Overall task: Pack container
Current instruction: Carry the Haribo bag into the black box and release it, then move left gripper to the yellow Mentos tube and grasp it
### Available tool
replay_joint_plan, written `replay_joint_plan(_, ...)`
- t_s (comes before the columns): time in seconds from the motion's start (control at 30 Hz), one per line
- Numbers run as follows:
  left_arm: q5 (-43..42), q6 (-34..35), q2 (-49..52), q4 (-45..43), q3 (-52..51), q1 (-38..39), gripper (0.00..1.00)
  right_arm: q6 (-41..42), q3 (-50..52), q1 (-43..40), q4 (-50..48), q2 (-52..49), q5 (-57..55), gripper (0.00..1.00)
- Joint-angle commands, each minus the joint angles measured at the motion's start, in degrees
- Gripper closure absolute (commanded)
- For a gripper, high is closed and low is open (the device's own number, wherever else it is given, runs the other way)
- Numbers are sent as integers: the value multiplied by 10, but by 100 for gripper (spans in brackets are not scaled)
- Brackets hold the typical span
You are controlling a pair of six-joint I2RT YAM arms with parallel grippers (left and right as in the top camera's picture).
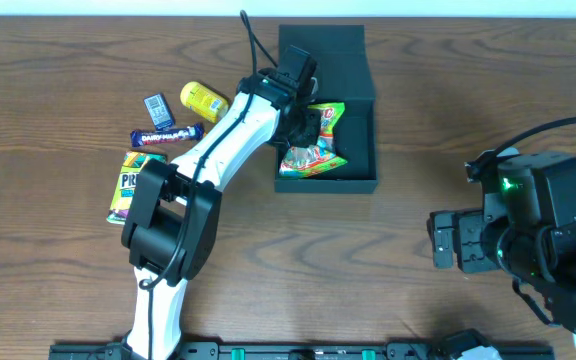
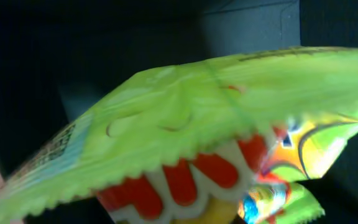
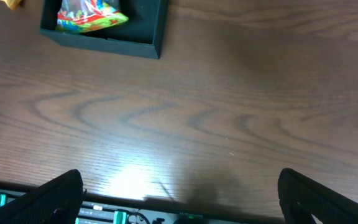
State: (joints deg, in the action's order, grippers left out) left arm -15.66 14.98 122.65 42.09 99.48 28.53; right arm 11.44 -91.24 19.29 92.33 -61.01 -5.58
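Note:
The container [image 1: 366,186] is a black square box at the table's far middle, its flap lid standing open at the back. A green snack packet [image 1: 311,159] lies inside it at the front. My left gripper [image 1: 302,122] reaches down into the box and is shut on that same green snack packet [image 1: 328,117]. That packet [image 2: 185,118] fills the left wrist view, with the dark box wall [image 2: 247,28] behind it; the fingers are hidden. My right gripper [image 3: 179,199] is open and empty, high over bare table at the right. The box [image 3: 157,31] shows in the right wrist view's top left.
Left of the box lie a yellow packet [image 1: 204,100], a small blue packet [image 1: 159,108], a purple chocolate bar [image 1: 167,135] and a green-yellow packet [image 1: 131,186]. The right arm shows at the right edge. A black rail [image 1: 268,350] runs along the front.

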Motion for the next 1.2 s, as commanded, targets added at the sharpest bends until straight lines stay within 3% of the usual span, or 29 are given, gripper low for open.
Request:
replay_joint_plan(0.0,12,1,-5,-6,17,-5,36,-8,-5,-5,1,2,0,1)
replay_joint_plan(0.1,12,9,-8,-10,22,-5,30,-8,-5,-5,1,2,0,1)
replay_joint_plan(0.27,13,22,-23,-5,55,-7,30,-8,-5,-5,1,2,0,1)
replay_joint_plan(0.47,101,22,-75,23,69,-20,38,-8,-5,-5,1,2,0,1)
replay_joint_plan(0.63,215,86,-125,38,69,-69,23,-8,-5,-5,1,2,0,1)
replay_joint_plan(0.83,212,204,-121,62,68,-159,18,-8,-5,-5,1,2,0,1)
replay_joint_plan(0.93,212,232,-108,57,68,-190,2,-8,-5,-5,1,2,0,1)
replay_joint_plan(1.17,154,246,-40,12,68,-215,5,-8,-5,-5,1,2,0,1)
